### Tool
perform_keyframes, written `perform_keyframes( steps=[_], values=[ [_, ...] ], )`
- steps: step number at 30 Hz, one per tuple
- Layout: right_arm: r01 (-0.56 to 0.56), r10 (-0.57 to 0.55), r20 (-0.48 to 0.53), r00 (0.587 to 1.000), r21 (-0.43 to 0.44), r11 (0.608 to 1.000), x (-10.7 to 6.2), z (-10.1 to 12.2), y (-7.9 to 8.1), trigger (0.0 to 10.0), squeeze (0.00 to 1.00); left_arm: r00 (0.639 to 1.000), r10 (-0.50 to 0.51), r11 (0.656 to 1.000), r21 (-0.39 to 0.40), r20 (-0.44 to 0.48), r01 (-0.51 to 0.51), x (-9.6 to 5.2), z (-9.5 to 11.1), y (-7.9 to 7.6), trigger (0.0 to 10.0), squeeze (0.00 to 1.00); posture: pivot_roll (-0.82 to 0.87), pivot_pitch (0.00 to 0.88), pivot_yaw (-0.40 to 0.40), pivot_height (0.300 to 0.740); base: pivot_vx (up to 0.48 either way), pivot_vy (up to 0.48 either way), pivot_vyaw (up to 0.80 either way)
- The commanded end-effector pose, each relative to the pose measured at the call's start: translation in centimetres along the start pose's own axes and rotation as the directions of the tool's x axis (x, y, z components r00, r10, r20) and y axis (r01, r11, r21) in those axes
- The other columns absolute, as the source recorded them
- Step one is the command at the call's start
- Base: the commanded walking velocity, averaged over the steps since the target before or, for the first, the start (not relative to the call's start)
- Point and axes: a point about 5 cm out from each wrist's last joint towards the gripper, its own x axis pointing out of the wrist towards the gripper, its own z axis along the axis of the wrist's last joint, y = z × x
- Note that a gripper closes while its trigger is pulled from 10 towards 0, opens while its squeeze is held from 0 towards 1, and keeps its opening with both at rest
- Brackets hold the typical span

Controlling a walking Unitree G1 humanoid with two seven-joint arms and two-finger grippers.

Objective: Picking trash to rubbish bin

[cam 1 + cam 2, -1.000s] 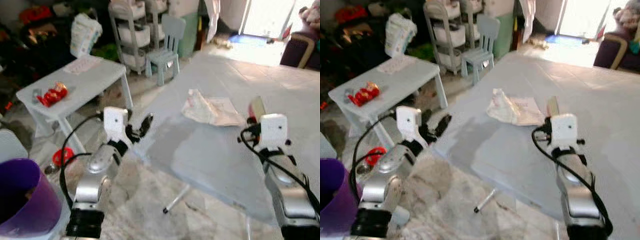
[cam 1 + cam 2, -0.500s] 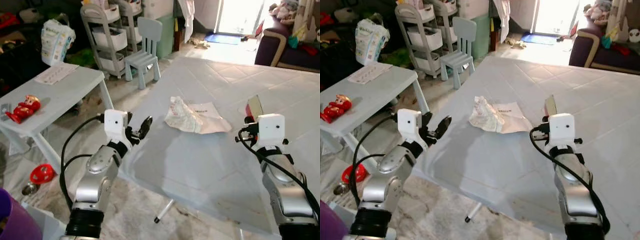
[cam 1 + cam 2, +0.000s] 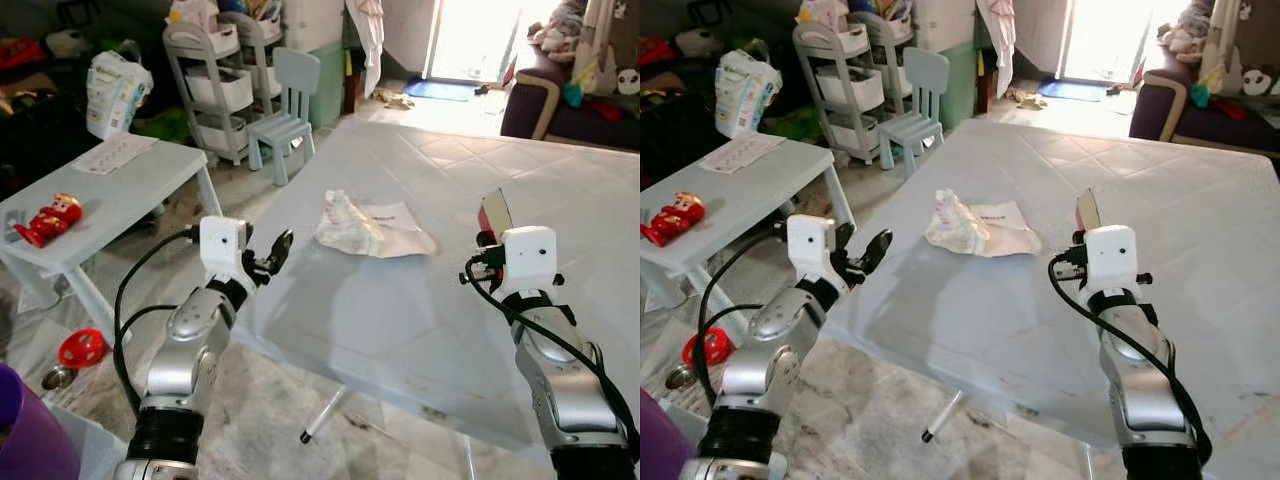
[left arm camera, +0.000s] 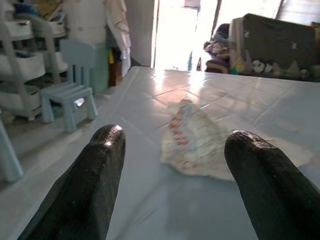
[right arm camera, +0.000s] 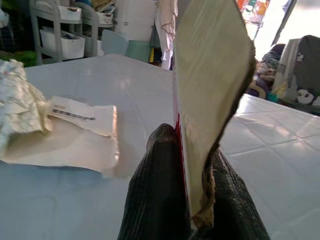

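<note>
Bare counter [image 3: 400, 310] lying open between left gripper [image 3: 268, 258] and crumpled wrapper [image 3: 368, 226] at 12 o'clock; small chair [image 3: 287, 112] standing well beyond counter edge.

Large pale grey counter [image 3: 420, 300] with a glossy top, crumpled white wrapper [image 3: 347, 223] lying on it well short of the far edge, touching a flat white paper packet [image 3: 398, 232] just beside it, tiled floor [image 3: 270, 420] below.
</note>
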Motion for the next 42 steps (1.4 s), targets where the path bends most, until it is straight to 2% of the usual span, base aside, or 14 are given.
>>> perform_keyframes(
  steps=[1,9,11,18,32,42],
  values=[
    [0.004,-0.004,0.018,1.0,-0.001,1.0,0.06,0.6,-0.1,10.0,0.0,1.0,-0.003,1.0,0.015,0.001,0.003,0.33,0.28,0.11,10.0,0.0,-0.04,0.0,0.031,0.74,0.0,0.0,-0.8],
    [0.0,0.0,0.02,1.0,-0.007,1.0,-0.21,0.5,-0.02,10.0,0.0,1.0,0.012,1.0,-0.019,-0.001,-0.012,0.56,0.17,0.03,10.0,0.0,-0.04,0.0,0.028,0.74,0.0,0.0,-0.71],
    [-0.007,0.007,0.022,1.0,-0.011,1.0,-0.15,0.57,0.1,10.0,0.0,1.0,0.022,0.998,-0.056,0.003,-0.022,0.53,0.1,0.03,10.0,0.0,-0.04,0.0,0.026,0.74,0.0,0.0,0.0],
    [-0.012,0.012,0.022,1.0,-0.02,1.0,0.11,0.66,-0.02,10.0,0.0,1.0,0.028,0.995,-0.097,0.008,-0.027,0.64,0.27,0.15,10.0,0.0,-0.04,0.0,0.019,0.74,0.0,0.0,0.0],
    [-0.01,0.01,0.01,1.0,-0.021,1.0,-0.01,0.36,0.13,10.0,0.0,0.999,0.036,0.993,-0.112,0.0,-0.036,0.71,0.28,0.38,10.0,0.0,-0.04,0.0,0.022,0.74,0.0,0.0,0.0],
    [-0.011,0.011,0.006,1.0,-0.024,1.0,0.03,0.25,0.18,10.0,0.0,0.999,0.047,0.992,-0.117,-0.005,-0.047,0.63,0.19,0.58,10.0,0.0,-0.04,0.0,0.023,0.74,0.0,-0.304,0.0]
  ],
)
